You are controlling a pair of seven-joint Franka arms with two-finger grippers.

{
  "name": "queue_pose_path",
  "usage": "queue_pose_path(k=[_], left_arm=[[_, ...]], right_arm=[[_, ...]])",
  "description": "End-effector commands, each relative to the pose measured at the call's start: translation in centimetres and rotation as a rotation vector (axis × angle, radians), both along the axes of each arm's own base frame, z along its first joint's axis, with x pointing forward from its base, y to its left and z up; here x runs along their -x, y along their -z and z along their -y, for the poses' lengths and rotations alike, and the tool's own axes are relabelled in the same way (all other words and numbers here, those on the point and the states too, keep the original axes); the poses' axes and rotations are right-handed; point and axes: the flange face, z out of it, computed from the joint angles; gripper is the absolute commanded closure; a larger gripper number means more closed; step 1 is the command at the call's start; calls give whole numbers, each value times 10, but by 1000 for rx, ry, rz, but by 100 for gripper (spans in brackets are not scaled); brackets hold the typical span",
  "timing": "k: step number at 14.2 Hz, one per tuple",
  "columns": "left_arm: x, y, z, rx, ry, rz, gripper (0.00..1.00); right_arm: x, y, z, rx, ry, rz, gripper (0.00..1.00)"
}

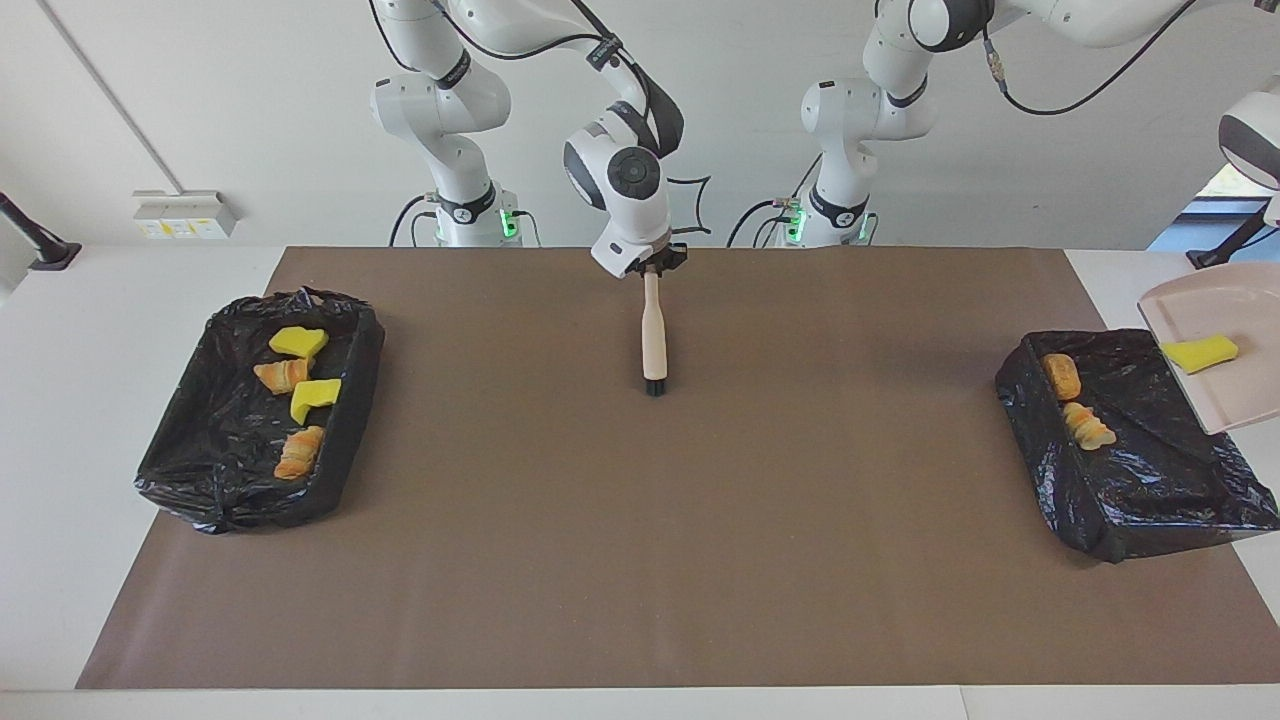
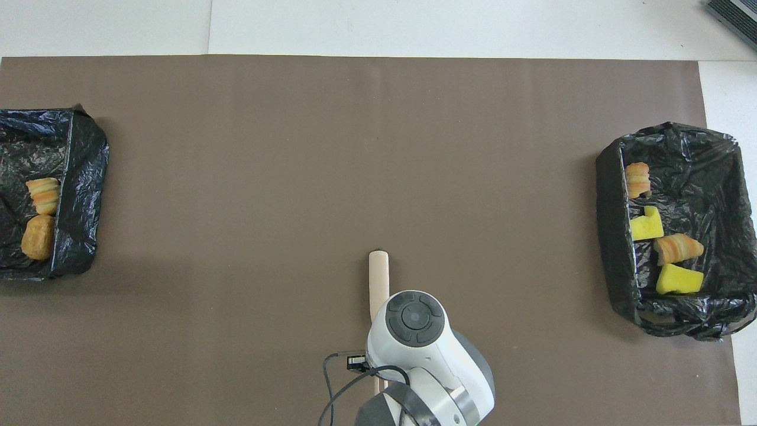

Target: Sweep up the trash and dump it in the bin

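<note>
The pale pink dustpan (image 1: 1215,340) hangs tilted over the black-lined bin (image 1: 1150,500) at the left arm's end of the table. One yellow sponge chunk (image 1: 1200,352) lies on the pan. A brown bread lump (image 1: 1060,375) and a striped croissant piece (image 1: 1088,425) lie in that bin, where the overhead view shows the lump (image 2: 38,236) and the croissant piece (image 2: 44,195) as well. My left gripper is past the picture's edge with the pan's handle. My right gripper (image 1: 655,268) is shut on the top of a wooden brush (image 1: 653,335), bristles down on the mat.
A second black-lined bin (image 1: 340,420) at the right arm's end holds two yellow sponge chunks (image 1: 297,341) and two croissant pieces (image 1: 283,375). The brown mat (image 1: 640,550) covers the table between the bins. In the overhead view my right arm's wrist (image 2: 414,319) covers the brush's end.
</note>
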Motion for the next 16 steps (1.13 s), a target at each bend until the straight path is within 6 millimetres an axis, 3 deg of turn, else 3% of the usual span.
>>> queue_pose_path(k=[1,2,4,6,8,10,11,14,16], left_arm=[[2,-6,5,-43,-62,-20,100],[2,-6,9,-48,-66,-29,100],[0,-14,10,-87,-57,-38,100],[1,-23,17,-88,-58,-37,100],[-8,-29,50,-66,-40,-33,100],[-17,-20,87,-13,-57,-15,100],[-19,-14,103,26,-92,8,100],[-16,-4,163,190,-145,28,100],[-15,13,205,241,-269,88,100]], right_arm=[[-1,9,0,-9,-4,2,11],[-2,7,-1,-10,-7,7,0],[-9,9,0,-2,-21,17,0],[-24,-3,1,-3,-28,42,0],[-35,-20,7,4,-26,77,0],[-53,-42,22,9,10,130,0],[-64,-57,37,23,27,176,0],[-116,-75,98,84,24,280,0],[-158,-106,146,122,40,363,0]])
